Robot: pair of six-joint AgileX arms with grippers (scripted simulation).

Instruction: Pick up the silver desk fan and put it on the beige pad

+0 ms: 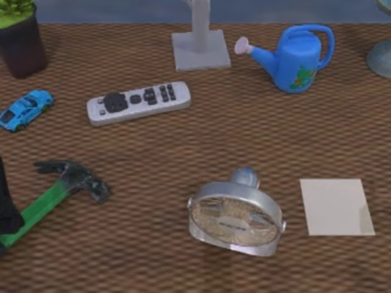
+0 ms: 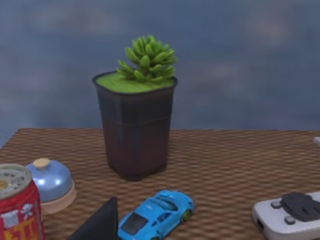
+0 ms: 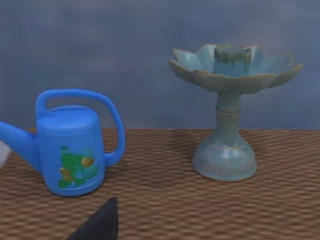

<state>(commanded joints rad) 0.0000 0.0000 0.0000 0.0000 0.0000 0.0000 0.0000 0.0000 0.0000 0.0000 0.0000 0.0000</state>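
The silver desk fan [image 1: 236,215] lies near the front edge of the table [image 1: 183,152], a little right of centre, tipped back with its wire grille facing up and forward and its small rounded knob pointing toward the back edge. The beige pad [image 1: 336,206] lies flat just to the fan's right, apart from it, close to the table's right edge and with nothing on it.

Neither gripper is near either thing. The left arm [image 1: 7,210] shows only as a dark shape at the left edge of the table, over the green handle of the hammer [image 1: 58,189]; the right arm does not appear in the top view at all. Each wrist view shows just a dark sliver of its own gripper at the bottom (not enough to judge by), so I cannot tell whether either one's fingers are spread or closed.

I judge the task has not begun: this is the approach step, with both arms parked. The fan sits on the right half of the table, so the right arm looks the likelier one to reach it. The next move calls for coming down over the fan and closing on its wide silver rim, then 1 short carry rightward onto the pad.
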